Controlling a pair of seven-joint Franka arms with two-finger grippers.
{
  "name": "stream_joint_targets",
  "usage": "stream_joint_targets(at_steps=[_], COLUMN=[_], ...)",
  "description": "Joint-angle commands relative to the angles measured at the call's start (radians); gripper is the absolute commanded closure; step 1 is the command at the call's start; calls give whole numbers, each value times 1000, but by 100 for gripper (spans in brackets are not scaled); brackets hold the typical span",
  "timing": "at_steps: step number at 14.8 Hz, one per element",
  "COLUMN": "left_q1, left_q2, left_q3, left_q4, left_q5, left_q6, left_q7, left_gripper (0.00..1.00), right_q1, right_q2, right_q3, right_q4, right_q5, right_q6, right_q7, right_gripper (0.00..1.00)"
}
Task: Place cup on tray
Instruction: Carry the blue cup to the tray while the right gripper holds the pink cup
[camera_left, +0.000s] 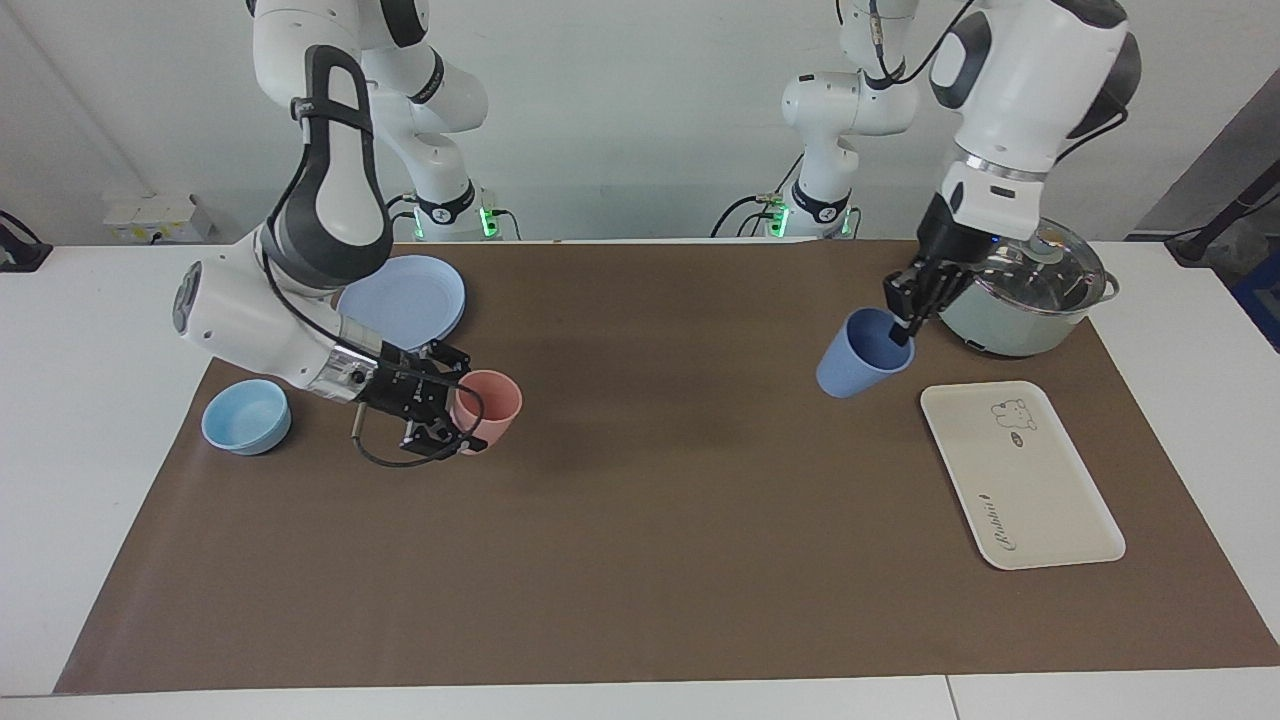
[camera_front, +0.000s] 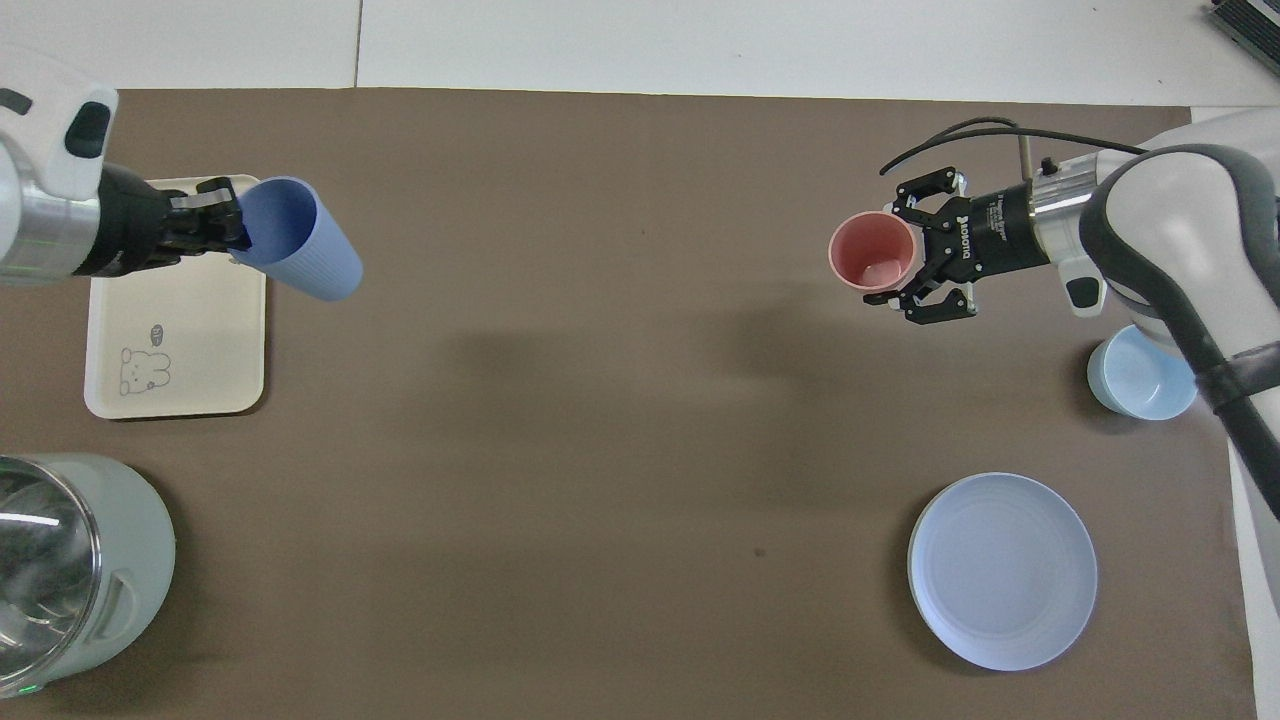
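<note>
Left gripper (camera_left: 908, 308) jaws clamp the tilted cup (camera_left: 862, 354) by its rim, airborne beside the tray (camera_left: 1020, 473); right gripper (camera_left: 443, 410) jaws grip the pink cup (camera_left: 488, 405).

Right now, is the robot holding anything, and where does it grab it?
The left pincer holds the blue cup by its rim, tilted in the air. The right pincer holds the pink cup.

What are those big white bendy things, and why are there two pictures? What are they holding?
They are two robot arms with pinching grippers. One picture looks at them from across the table, the other looks down from above. The left gripper pinches the rim of a tilted blue cup, lifted beside the cream tray. The right gripper holds a pink cup above the brown mat. Also there: a blue plate, a light-blue bowl and a lidded pot.
</note>
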Motion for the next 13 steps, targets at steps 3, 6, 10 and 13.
stream_joint_targets(at_steps=[3, 6, 10, 13], left_q1=[229, 320, 354, 345], left_q2=[49, 138, 106, 67], left_q3=[-13, -13, -13, -13], left_q4=[-127, -133, -248, -380], left_q5=[-20, -21, -61, -119], left_q6=[218, 313, 402, 545], left_q7=[381, 463, 475, 475], left_gripper=[100, 100, 100, 100], right_q1=[-132, -183, -231, -245], right_q2=[26, 81, 135, 139], right_q3=[13, 11, 11, 10], right_q4=[-68, -68, -71, -88], right_q5=[145, 222, 256, 256], right_q6=[-71, -104, -116, -109], right_q7=[-254, -319, -389, -406], right_gripper=[100, 100, 100, 100])
